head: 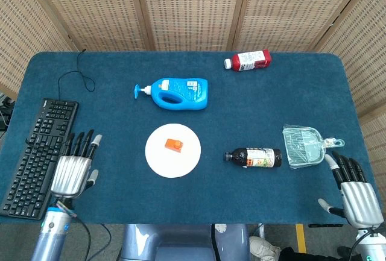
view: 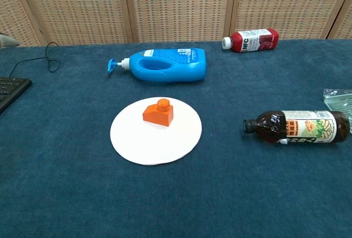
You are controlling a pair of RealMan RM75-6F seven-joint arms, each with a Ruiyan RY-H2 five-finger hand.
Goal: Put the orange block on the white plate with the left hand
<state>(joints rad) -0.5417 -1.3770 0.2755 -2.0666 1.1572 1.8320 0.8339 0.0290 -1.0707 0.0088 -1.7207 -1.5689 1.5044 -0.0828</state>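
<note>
The orange block lies on the white plate, a little above the plate's middle, with nothing touching it. My left hand is far off to the left at the table's front edge, beside the keyboard, open with fingers spread and empty. My right hand hangs at the front right corner, open and empty. Only a fingertip of my left hand shows in the chest view.
A blue detergent bottle lies behind the plate. A dark bottle lies to the plate's right, a clear dustpan beyond it. A red bottle lies at the back. A black keyboard and cable are at the left.
</note>
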